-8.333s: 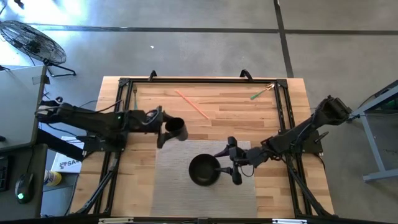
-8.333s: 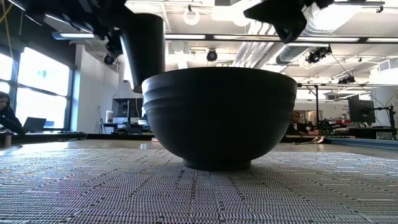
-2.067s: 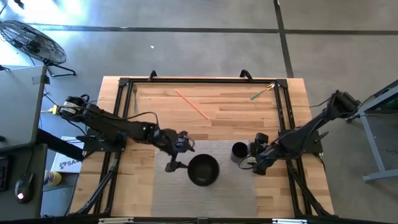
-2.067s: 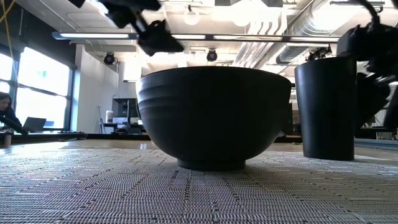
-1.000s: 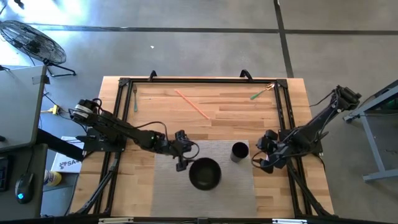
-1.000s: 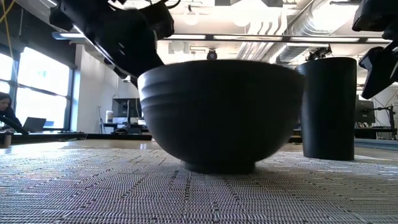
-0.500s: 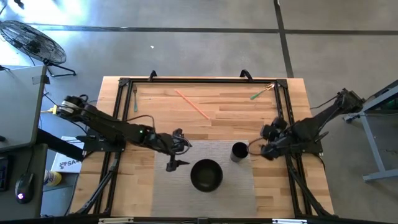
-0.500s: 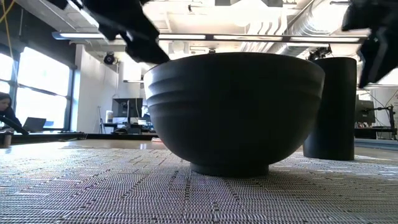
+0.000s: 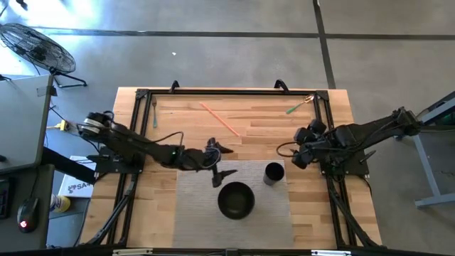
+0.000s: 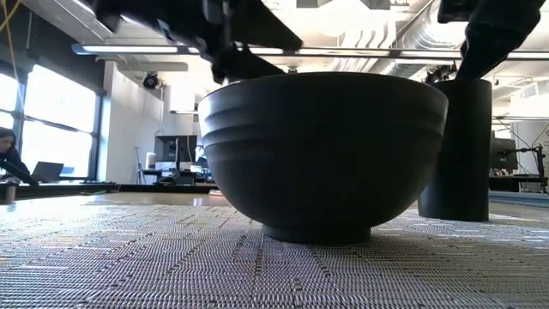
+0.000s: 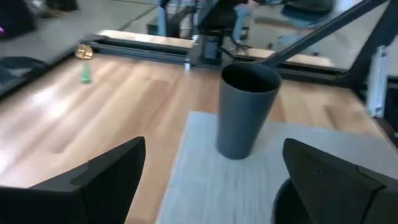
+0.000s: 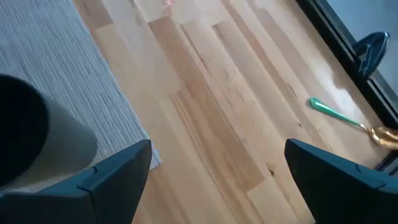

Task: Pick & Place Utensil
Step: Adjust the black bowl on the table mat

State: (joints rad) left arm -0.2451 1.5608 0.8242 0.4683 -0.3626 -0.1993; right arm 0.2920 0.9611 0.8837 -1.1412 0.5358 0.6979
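A black bowl [image 9: 236, 200] [image 10: 322, 154] and a dark grey cup [image 9: 274, 173] [image 11: 245, 112] [image 10: 463, 150] stand upright on a grey mat [image 9: 199, 213]. A green-handled spoon [image 9: 298, 106] [image 12: 336, 112], a pink stick [image 9: 219, 118] and a fork [image 9: 153, 110] lie on the wood near the far edge. My left gripper [image 9: 226, 161] [image 11: 212, 155] is open, above the mat's far edge, left of the cup and facing it. My right gripper [image 9: 300, 148] [image 12: 219, 152] is open, above bare wood to the far right of the cup.
A black frame rail [image 9: 323, 135] runs along the table's right side, close to my right arm, and another [image 9: 227, 91] along the far edge. Bare wood [image 9: 263, 135] lies between the mat and the utensils.
My left gripper has drawn away from the bowl's left rim, moved toward the far edge and right, and now faces the cup. The bowl has slid slightly toward the near edge. My right gripper has moved from the cup's right toward the far edge.
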